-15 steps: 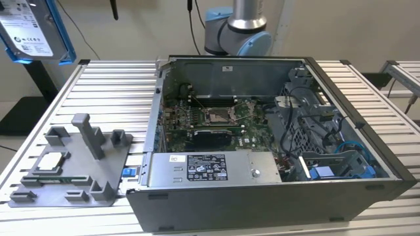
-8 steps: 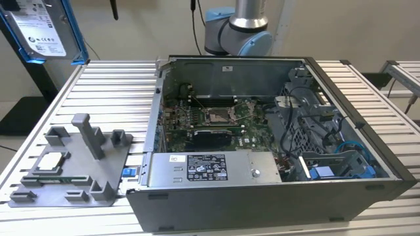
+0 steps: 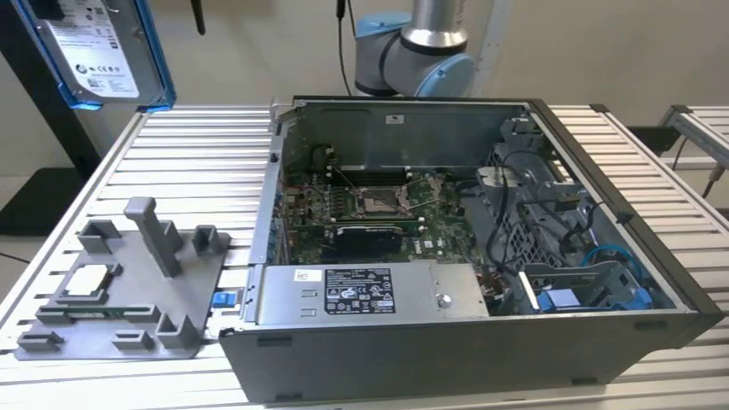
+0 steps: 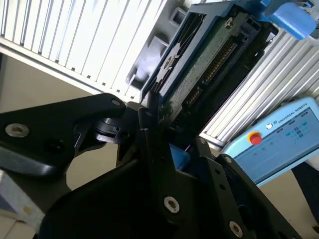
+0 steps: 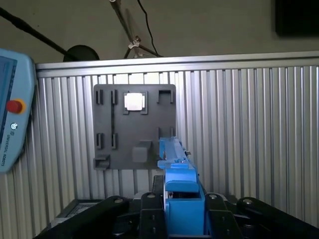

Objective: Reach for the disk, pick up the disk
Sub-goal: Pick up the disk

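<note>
The disk [image 3: 102,51] hangs in the air at the top of the exterior view's left, above the slatted table, showing its white label and blue bracket. In the second wrist view its green circuit-board underside [image 4: 209,55] runs out from between my black fingers. In the first wrist view the disk [image 5: 174,159] is seen edge-on with its blue bracket. My gripper [image 5: 182,201] is shut on the disk, one black finger on each side, and it is also in the second wrist view [image 4: 174,139].
An open computer case [image 3: 456,256] takes up the middle of the table. A grey fixture plate [image 3: 125,290] with a small square chip [image 3: 89,282] lies at the exterior view's left, directly below the disk in the first wrist view [image 5: 134,124]. A teach pendant [image 5: 12,124] sits beside the table.
</note>
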Robot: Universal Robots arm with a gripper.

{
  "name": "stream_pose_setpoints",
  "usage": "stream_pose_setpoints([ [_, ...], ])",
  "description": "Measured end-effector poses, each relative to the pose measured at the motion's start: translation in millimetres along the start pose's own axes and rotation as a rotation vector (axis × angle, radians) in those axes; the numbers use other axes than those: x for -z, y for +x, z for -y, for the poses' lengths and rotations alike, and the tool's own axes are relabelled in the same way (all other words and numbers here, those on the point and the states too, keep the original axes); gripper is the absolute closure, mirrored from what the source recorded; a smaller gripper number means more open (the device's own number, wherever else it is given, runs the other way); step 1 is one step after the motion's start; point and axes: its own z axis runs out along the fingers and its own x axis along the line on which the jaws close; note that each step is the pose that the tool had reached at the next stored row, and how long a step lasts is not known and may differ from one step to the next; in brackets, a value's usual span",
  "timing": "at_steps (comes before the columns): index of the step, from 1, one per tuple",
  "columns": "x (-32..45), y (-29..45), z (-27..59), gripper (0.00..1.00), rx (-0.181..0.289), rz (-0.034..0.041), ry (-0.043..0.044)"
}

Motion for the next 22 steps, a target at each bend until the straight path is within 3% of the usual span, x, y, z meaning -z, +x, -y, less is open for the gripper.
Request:
stream_pose_setpoints([
  [22,1.5,-5.3,84.5,1.0,0.0,-0.0006,-0.0093],
])
